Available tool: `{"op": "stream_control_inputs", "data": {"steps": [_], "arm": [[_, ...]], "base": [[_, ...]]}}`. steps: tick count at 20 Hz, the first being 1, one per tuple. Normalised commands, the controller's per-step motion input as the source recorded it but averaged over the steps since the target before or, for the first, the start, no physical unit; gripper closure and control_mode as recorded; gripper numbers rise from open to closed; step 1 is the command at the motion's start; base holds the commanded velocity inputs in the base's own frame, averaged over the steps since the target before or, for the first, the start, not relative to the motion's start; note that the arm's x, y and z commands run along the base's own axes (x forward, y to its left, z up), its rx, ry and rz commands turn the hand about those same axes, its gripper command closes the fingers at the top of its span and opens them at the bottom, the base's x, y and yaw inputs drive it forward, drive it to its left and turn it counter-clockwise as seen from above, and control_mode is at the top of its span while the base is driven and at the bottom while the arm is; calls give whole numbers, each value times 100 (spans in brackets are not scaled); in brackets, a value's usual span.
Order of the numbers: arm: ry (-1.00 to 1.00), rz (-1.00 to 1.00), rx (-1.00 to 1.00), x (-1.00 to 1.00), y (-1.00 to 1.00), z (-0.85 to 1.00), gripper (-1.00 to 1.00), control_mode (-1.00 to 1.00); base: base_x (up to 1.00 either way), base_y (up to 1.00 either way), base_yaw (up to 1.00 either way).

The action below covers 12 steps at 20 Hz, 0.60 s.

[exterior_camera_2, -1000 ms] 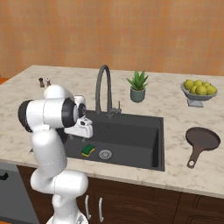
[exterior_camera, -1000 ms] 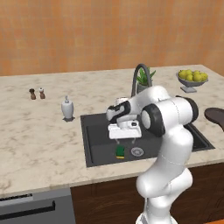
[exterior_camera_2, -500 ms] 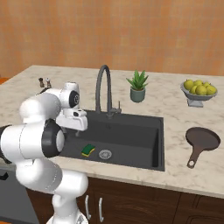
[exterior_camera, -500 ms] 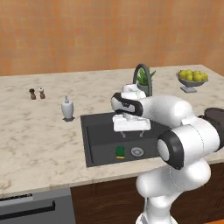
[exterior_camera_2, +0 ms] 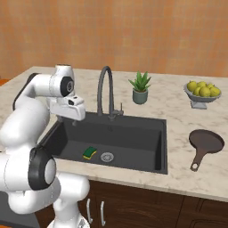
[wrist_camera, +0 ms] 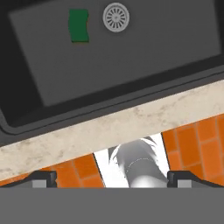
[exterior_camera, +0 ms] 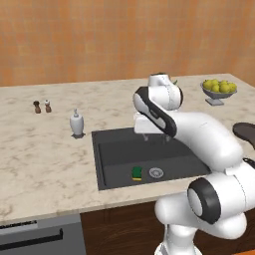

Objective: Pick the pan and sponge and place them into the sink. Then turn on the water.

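We see the main risk in the long swing ahead: the pan lies on the counter to the right of the sink, well apart from our claw, which hangs over the sink's left part, so the arm must cross the whole basin, and the tall faucet stands along the back of that path; a low or careless sweep could clip it, or knock the tap on too early. We also judge the pan itself awkward: it is wide and shallow, so a grip on the rim or the short handle could let it tip or slip on the way over, and it could come down on the sponge or catch the sink's edge. The fruit bowl behind the pan and the plant beside the faucet are near enough to be brushed by an elbow. The claw stands fully spread, its two tips wide apart in the hand view, holding nothing and touching nothing. The sponge already rests on the sink floor just beside the drain. No water runs from the faucet.
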Motion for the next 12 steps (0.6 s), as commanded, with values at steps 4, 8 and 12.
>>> {"op": "stream_control_inputs", "data": {"steps": [4, 8, 12], "arm": [[-14, 0, 0, -23, -11, 76, -100, -100], [-7, 0, 0, -15, -6, 36, -100, -100], [0, 0, 0, -3, -2, 0, -100, 100]], "base": [[0, 0, 0], [0, 0, 0], [0, 0, 0]]}}
